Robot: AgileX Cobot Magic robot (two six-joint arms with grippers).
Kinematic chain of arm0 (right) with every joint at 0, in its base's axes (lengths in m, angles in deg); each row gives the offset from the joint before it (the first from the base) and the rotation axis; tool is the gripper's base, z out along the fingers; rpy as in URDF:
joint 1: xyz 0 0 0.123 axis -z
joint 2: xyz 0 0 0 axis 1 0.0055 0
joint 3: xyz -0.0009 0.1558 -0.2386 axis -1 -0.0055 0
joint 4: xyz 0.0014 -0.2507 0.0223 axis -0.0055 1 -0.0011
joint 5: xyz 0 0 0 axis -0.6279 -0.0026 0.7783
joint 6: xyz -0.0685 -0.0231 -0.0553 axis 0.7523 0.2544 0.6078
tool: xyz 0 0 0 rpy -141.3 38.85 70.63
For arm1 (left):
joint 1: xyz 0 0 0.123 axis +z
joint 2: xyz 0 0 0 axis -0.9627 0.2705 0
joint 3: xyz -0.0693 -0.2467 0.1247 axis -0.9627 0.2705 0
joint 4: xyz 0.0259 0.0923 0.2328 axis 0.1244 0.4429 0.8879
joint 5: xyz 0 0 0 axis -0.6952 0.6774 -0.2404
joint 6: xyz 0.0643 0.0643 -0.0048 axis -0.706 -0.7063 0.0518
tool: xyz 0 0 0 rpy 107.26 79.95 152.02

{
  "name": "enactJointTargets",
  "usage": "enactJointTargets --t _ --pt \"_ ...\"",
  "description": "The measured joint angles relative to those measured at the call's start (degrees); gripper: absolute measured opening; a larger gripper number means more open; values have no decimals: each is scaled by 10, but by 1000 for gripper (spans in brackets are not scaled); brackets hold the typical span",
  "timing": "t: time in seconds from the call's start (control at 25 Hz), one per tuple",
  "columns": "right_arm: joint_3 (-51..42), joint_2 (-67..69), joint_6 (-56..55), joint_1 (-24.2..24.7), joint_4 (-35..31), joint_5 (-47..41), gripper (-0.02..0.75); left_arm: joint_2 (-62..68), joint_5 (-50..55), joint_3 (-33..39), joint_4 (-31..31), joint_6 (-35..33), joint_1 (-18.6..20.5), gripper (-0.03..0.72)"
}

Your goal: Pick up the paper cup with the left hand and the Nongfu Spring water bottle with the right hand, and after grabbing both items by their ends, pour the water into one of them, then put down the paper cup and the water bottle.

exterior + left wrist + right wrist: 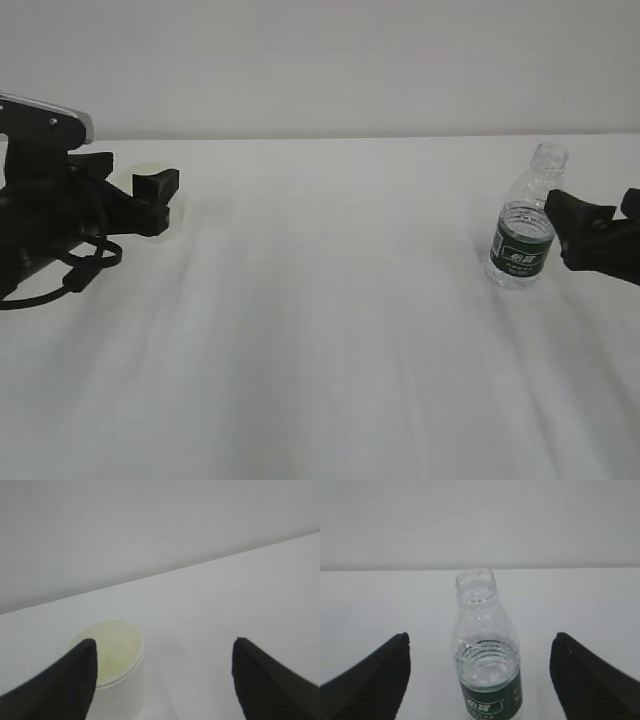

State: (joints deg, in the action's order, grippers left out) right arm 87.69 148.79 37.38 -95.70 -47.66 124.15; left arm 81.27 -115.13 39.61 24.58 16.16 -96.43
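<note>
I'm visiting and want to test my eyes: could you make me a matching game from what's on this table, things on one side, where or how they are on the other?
Things:
1. cup
2. bottle
3. left gripper
4. table

Descriptions:
A. clear, uncapped, dark green label
B. bare and white, under everything
C. cream inside, standing at the far left
D. black, jaws apart, one tip in front of the cup

Pairs: 1-C, 2-A, 3-D, 4-B
</note>
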Motion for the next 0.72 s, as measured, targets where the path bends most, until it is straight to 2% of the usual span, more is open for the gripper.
enactJointTargets --t 0.2,0.4,0.72 --pt "-15 124 -22 0 0 143 660 39 -62 -2 -15 0 0 602" --pt "-17 215 -34 0 -1 161 660 59 -112 -4 -26 0 0 591" --pt "9 262 -36 0 -1 167 660 127 -170 -4 -42 0 0 591"
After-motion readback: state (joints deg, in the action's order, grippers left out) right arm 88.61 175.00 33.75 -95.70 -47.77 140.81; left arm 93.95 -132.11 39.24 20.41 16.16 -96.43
